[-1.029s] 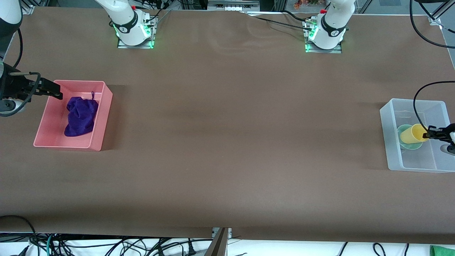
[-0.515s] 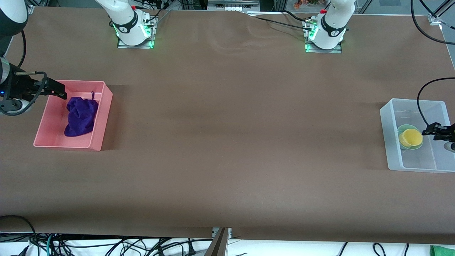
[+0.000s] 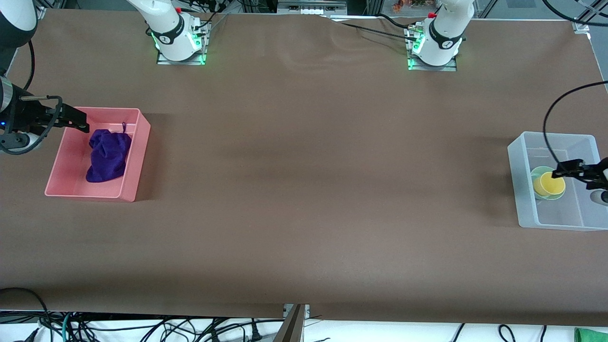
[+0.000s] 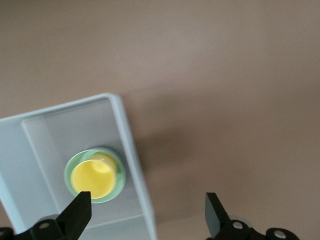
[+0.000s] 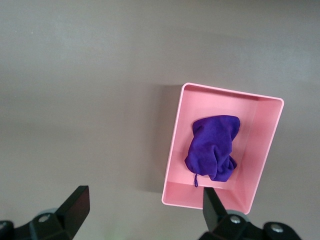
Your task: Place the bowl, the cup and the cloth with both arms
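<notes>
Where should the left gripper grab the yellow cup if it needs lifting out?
Pinch the cup by its rim wall from straight above: it stands upright, nested in the bowl, so its sides are likely shielded. The open left gripper hangs over it.

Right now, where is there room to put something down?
The table is bare between the pink bin and the clear bin. The pink bin has floor free beside the cloth. The clear bin is crowded where the cup sits in the bowl.

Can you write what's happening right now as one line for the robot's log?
cup in bowl in clear bin | cloth in pink bin | left gripper open over clear bin | right gripper open over pink bin
</notes>
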`<act>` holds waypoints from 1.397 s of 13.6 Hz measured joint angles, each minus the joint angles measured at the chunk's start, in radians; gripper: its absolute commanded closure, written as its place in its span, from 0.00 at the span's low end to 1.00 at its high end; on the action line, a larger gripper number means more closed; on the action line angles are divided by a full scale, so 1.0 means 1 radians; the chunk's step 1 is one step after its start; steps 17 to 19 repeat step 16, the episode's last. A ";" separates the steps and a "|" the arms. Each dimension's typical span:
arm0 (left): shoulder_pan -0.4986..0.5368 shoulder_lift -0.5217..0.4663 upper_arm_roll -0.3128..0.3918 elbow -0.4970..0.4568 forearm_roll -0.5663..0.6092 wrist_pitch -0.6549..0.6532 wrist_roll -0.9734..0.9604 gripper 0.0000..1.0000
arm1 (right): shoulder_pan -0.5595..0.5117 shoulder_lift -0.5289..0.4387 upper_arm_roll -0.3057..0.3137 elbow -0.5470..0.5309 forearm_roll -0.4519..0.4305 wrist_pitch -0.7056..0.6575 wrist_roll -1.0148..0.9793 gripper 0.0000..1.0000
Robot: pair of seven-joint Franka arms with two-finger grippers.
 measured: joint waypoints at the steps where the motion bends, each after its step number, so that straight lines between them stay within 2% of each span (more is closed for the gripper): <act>1: -0.009 -0.028 -0.040 0.002 0.000 -0.017 -0.069 0.00 | 0.000 0.000 0.000 0.000 0.000 0.000 0.000 0.00; 4: -0.022 -0.125 -0.118 0.001 0.000 -0.148 -0.283 0.00 | -0.001 0.000 -0.001 0.000 0.000 0.000 0.000 0.00; 7: -0.038 -0.195 -0.139 -0.006 -0.013 -0.184 -0.425 0.00 | -0.001 0.000 -0.001 0.000 0.000 0.000 0.000 0.00; 8: -0.071 -0.218 -0.104 -0.019 -0.042 -0.188 -0.447 0.00 | -0.001 0.000 -0.001 0.000 0.000 0.000 0.000 0.00; 9: -0.145 -0.244 -0.019 -0.038 -0.080 -0.191 -0.452 0.00 | -0.001 0.000 -0.001 0.000 0.000 0.000 0.000 0.00; 11: -0.348 -0.293 0.218 -0.079 -0.154 -0.211 -0.425 0.00 | 0.000 0.000 -0.001 0.000 0.000 0.000 0.001 0.00; 12: -0.421 -0.320 0.313 -0.103 -0.179 -0.212 -0.387 0.00 | 0.000 0.000 -0.001 0.000 0.000 0.000 0.001 0.00; 13: -0.458 -0.349 0.366 -0.134 -0.192 -0.205 -0.358 0.00 | 0.000 0.001 -0.001 0.000 0.000 0.000 0.001 0.00; 16: -0.496 -0.427 0.393 -0.230 -0.195 -0.153 -0.348 0.00 | -0.001 0.002 -0.001 0.000 0.000 0.000 0.002 0.00; 19: -0.496 -0.427 0.393 -0.230 -0.195 -0.153 -0.348 0.00 | -0.001 0.002 -0.001 0.000 0.000 0.000 0.002 0.00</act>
